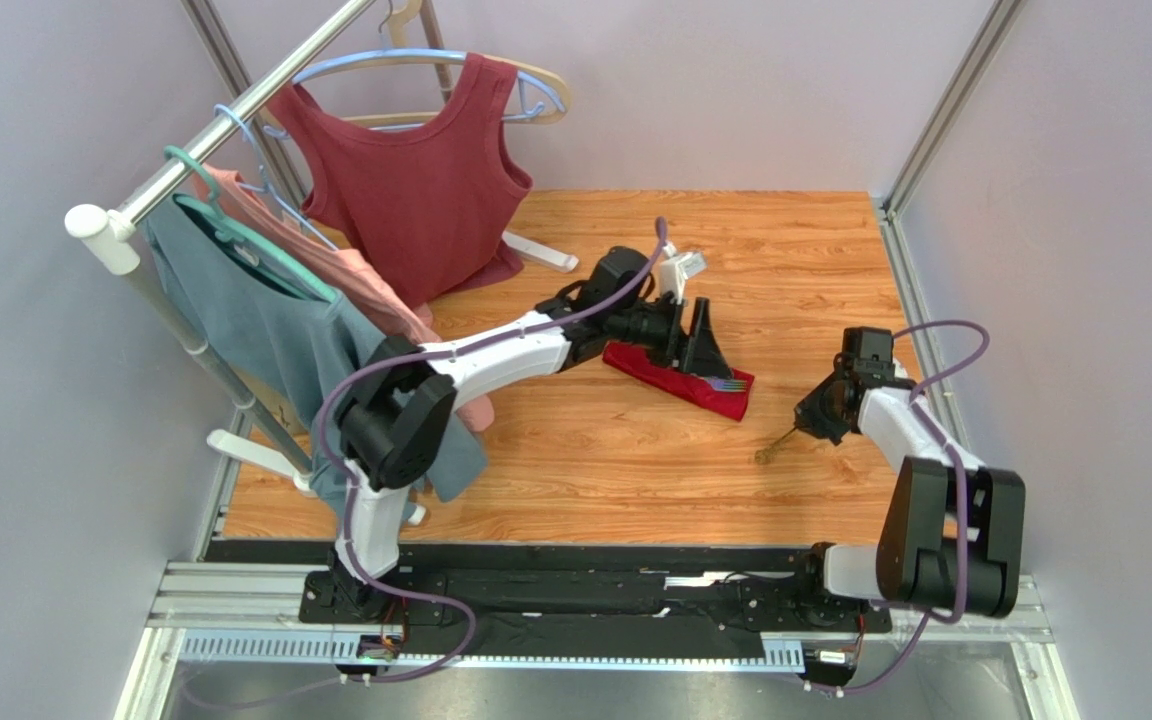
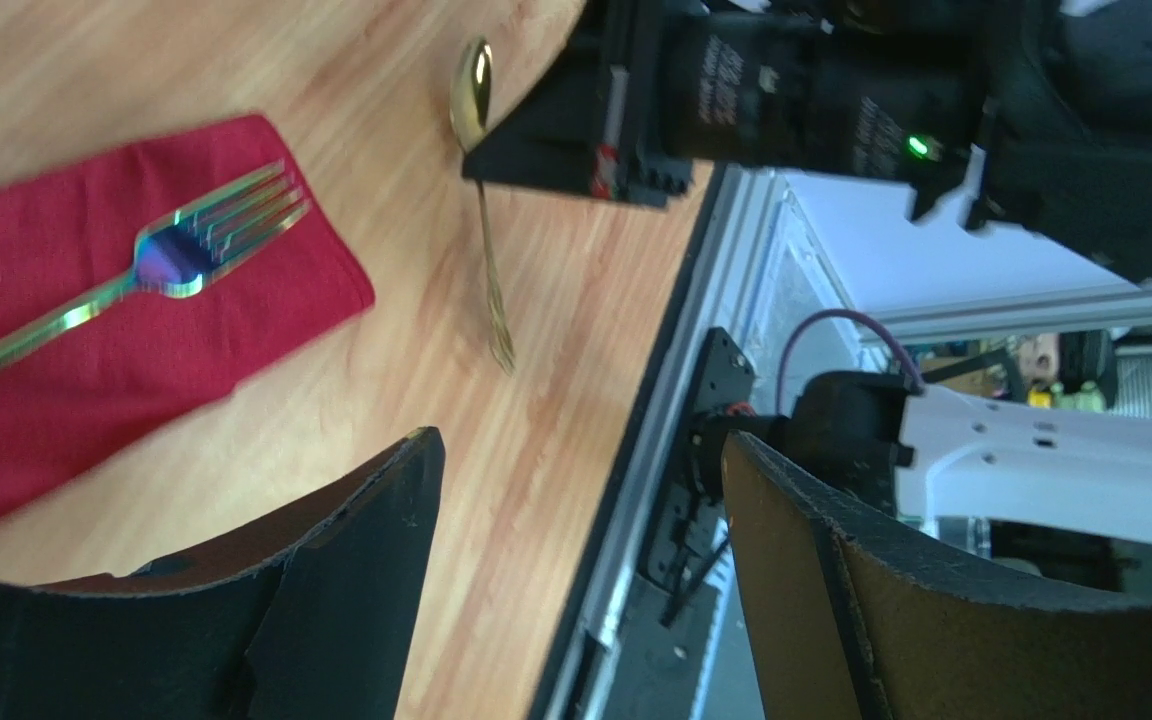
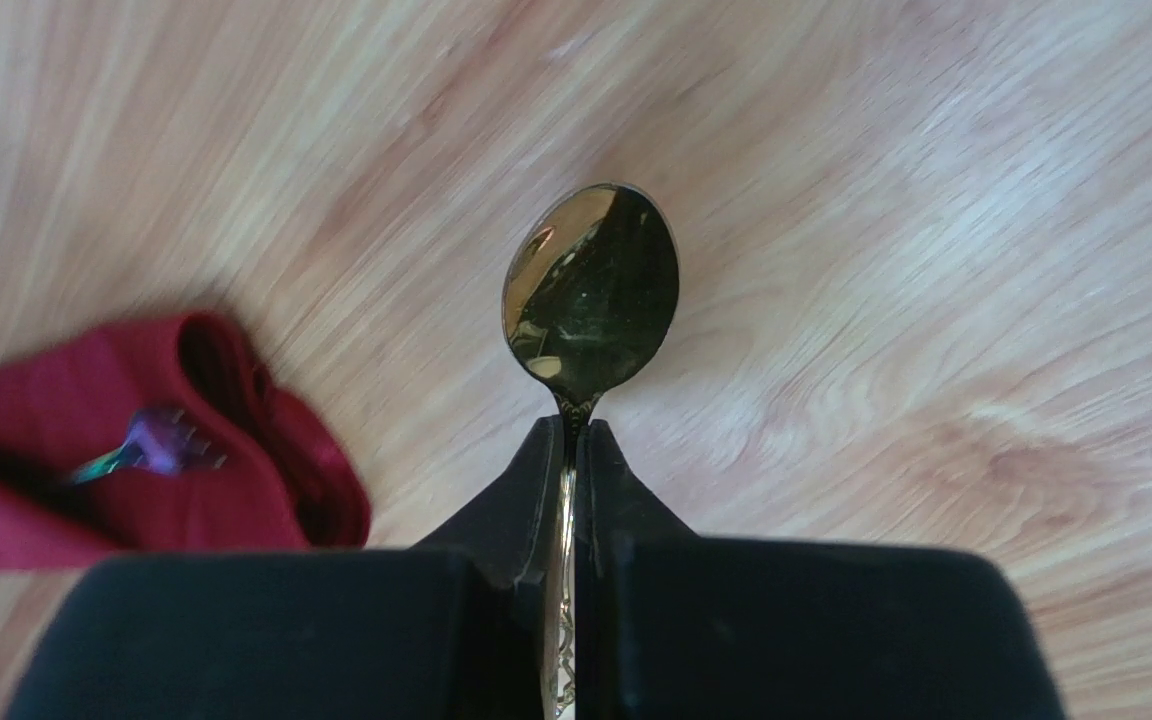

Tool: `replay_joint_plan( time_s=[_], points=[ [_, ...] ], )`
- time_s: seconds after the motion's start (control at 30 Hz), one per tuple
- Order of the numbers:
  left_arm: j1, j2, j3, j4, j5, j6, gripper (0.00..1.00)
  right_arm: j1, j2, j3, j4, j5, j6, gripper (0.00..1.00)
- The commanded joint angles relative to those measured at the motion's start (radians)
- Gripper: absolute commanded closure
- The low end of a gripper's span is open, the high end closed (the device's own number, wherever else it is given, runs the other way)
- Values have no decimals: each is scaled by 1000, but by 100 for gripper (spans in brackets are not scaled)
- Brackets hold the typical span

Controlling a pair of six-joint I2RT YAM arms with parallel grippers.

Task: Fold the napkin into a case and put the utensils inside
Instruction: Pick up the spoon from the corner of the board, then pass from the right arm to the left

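From above, the folded crimson napkin (image 1: 680, 383) lies mid-table (image 1: 612, 465) with the left claw (image 1: 705, 354) over it, while the right claw (image 1: 811, 416) is down at a gold spoon (image 1: 776, 444) apart from the cloth on its right. The left wrist view shows the left claw spread wide and holding nothing. Beyond it an iridescent fork (image 2: 162, 263) rests on the napkin, and the spoon sits over bare wood near the cloth's edge. The right wrist view settles the grip: the right claw is pressed together on the spoon's neck, with the bowl sticking out past the fingertips. The napkin is off to the left there, the fork's tines at a raised fold. The step in hand looks like carrying the spoon to the fork. It is best lifted straight first so the handle clears the wood. The pinch should be firm, since the thin neck could swivel, and the spoon should be laid parallel to the fork with the left claw out of its path.
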Motion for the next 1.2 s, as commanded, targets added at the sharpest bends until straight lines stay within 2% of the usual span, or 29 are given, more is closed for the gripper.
replay_joint_plan(
  time_s=[0.0, 0.1, 0.33, 0.43, 0.5, 0.57, 0.6, 0.63, 0.67, 0.7, 0.73, 0.8, 0.87, 0.93, 1.03, 1.17],
  points=[
    [-63, 123, 155, -28, 34, 95, 23, 9, -123, -2, -24, -119, -12, 100],
    [-103, 206, 252, -120, 7, 128, 23, 18, -195, 15, -59, -168, 21, 100],
    [-115, 266, 252, -69, 68, 85, 21, 56, -263, 58, -96, -213, 84, 100],
    [-116, 279, 249, -63, 94, 76, 26, 66, -283, 66, -93, -240, 118, 100],
    [-115, 288, 243, -45, 111, 56, 36, 79, -289, 75, -87, -263, 141, 100],
    [-104, 286, 237, -46, 149, 53, 61, 86, -285, 85, -88, -288, 141, 100],
    [-95, 273, 214, -52, 159, 50, 78, 86, -282, 98, -85, -311, 127, 100],
    [-69, 259, 192, -54, 174, 43, 100, 86, -279, 105, -78, -324, 106, 93],
    [-54, 243, 163, -39, 194, 36, 100, 86, -265, 113, -59, -335, 77, 82],
    [-38, 202, 108, -11, 212, 30, 100, 86, -253, 137, -55, -350, -18, 60],
    [-9, 184, 88, -22, 231, 36, 100, 86, -231, 154, -50, -372, -73, 57],
    [20, 136, 77, -158, 257, 95, 100, 87, -191, 185, -42, -410, -217, 56],
    [58, 108, 69, -271, 316, 141, 100, 86, -187, 168, 34, -439, -281, 56],
    [95, 62, 39, -321, 369, 166, 100, 86, -170, 150, 99, -559, -336, 57],
    [143, -7, -6, -410, 411, 230, 100, 89, -142, 138, 200, -691, -313, 57],
    [169, -13, 32, -618, 458, 367, 100, 101, -121, 135, 287, -839, -298, 56]
  ],
)
